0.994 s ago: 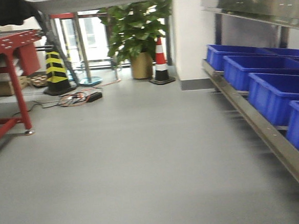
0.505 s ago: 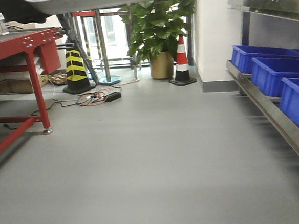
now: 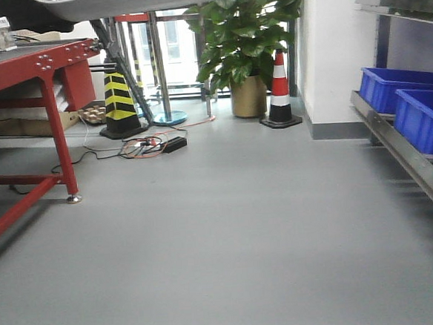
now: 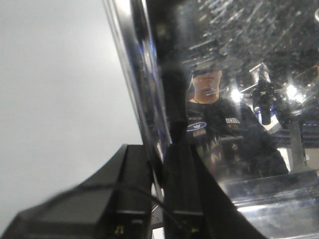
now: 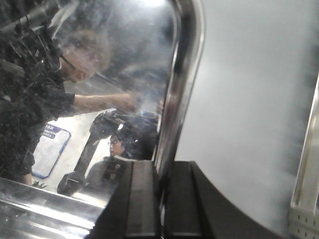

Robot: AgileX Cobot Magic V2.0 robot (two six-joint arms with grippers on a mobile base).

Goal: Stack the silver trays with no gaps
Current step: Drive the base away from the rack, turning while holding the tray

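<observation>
Clamped shut, left jaws and right jaws alike, on opposite rims of one silver tray (image 4: 239, 99). Held high at 12 o'clock in the front view, above the floor (image 3: 222, 244). No second tray visible; by that, stacking wholly left to do.

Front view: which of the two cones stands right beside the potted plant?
The red-and-white cone, just right of the plant; the yellow-and-black cone stands further left, by the red table.
</observation>
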